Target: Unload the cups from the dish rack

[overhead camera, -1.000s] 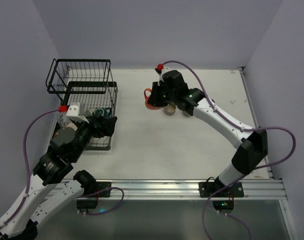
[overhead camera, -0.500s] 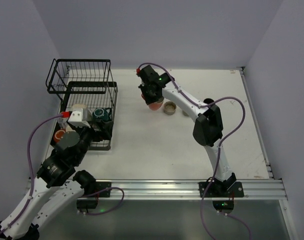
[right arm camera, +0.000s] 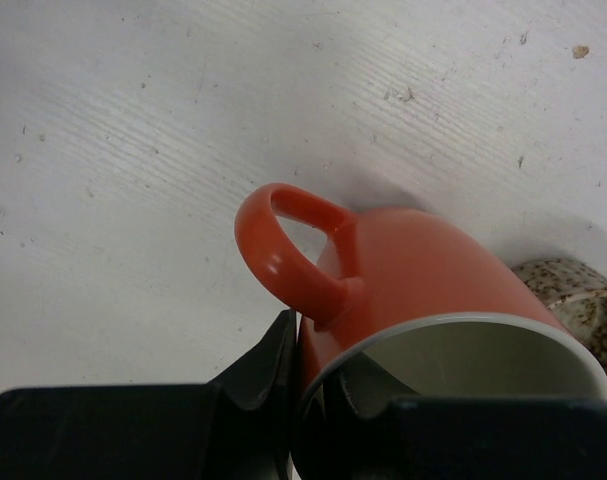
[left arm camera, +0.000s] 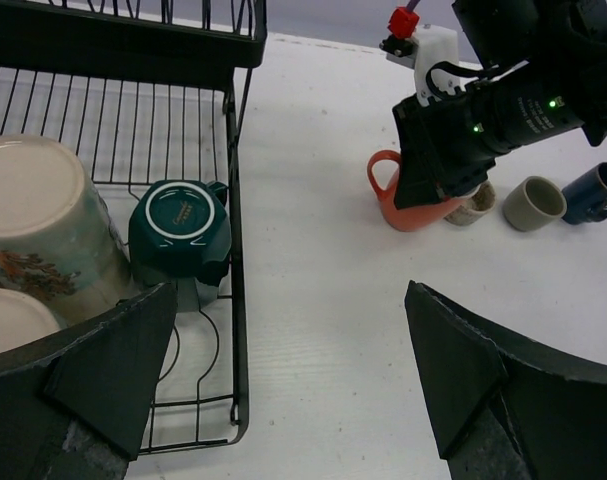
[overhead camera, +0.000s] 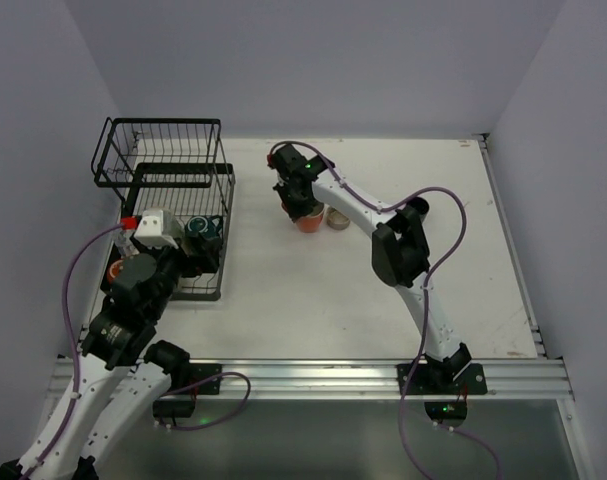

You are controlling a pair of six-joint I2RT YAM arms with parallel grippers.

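My right gripper (overhead camera: pixel 301 205) (right arm camera: pixel 318 400) is shut on the rim of an orange-red mug (overhead camera: pixel 308 222) (left arm camera: pixel 413 205) (right arm camera: pixel 423 270), one finger inside and one outside, next to the handle. The mug is down at the table, right of the black wire dish rack (overhead camera: pixel 163 160) (left arm camera: pixel 238 200). In the rack's lower tray a dark teal mug (overhead camera: pixel 201 228) (left arm camera: pixel 180 225) lies upside down beside two cream cups (left arm camera: pixel 38 215) (left arm camera: pixel 8 320). My left gripper (overhead camera: pixel 198 255) (left arm camera: pixel 283 380) hangs open over the rack's right edge, holding nothing.
A speckled beige cup (overhead camera: pixel 337 216) (left arm camera: pixel 475 205) (right arm camera: pixel 573 290) stands against the orange mug. Further right stand a grey-olive cup (left arm camera: pixel 533 203) and a dark blue cup (left arm camera: pixel 595 192). The rack's raised basket (overhead camera: pixel 158 135) is at the back left.
My right arm swung left and lowered the orange-red mug to the table beside the speckled cup. The left arm pulled back slightly, still open.
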